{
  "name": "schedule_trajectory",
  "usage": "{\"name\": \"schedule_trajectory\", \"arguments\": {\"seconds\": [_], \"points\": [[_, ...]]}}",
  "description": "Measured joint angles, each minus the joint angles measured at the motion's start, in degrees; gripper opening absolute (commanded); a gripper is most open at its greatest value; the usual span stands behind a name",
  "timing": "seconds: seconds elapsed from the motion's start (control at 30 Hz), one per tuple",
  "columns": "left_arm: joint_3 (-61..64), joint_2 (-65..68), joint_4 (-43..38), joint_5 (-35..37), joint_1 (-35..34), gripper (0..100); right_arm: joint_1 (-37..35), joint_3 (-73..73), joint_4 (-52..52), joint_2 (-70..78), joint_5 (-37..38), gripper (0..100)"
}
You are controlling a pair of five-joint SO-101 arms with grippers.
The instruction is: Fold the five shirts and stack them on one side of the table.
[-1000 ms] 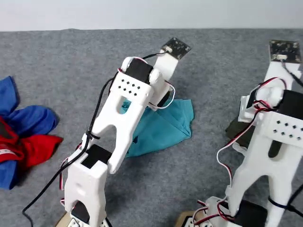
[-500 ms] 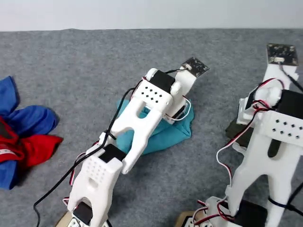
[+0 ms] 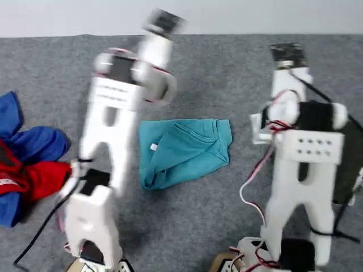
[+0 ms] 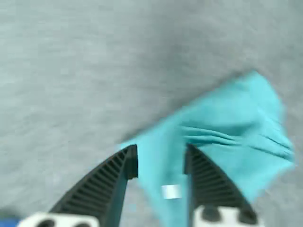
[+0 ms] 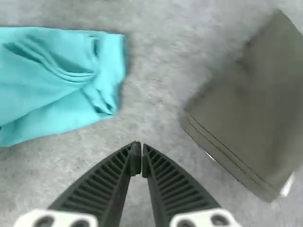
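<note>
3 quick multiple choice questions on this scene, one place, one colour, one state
1. Where does the teal shirt lie?
A) hanging off an edge
B) on the table between the arms
C) in a gripper

2. What colours are the shirts heaped at the high view's left edge?
A) yellow and green
B) white and black
C) blue and red

3. How are the right gripper's fingers?
A) shut, empty
B) wide open
C) shut on the teal shirt

Answers:
1 B, it lies flat with an arm on either side.
2 C, blue and red cloth shows there.
3 A, they meet over bare table.
</note>
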Motion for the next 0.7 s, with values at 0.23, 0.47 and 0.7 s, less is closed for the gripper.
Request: {"name": "schedule_trajectory", "arguments": {"seconds": [0.23, 0.47, 0.7], "points": [[10.73, -15.38, 0.26, -3.60, -18.73, 1, -12.40, 0.00, -7.12, 11.69, 0.00, 1.7], [28.92, -32.44, 0.35, -8.53, -25.85, 1, -24.53, 0.00, -16.53, 19.69, -1.76, 17.3], [42.64, -40.00, -1.05, -9.85, -30.33, 1, -30.86, 0.00, -26.29, 25.93, -5.01, 18.5]]}}
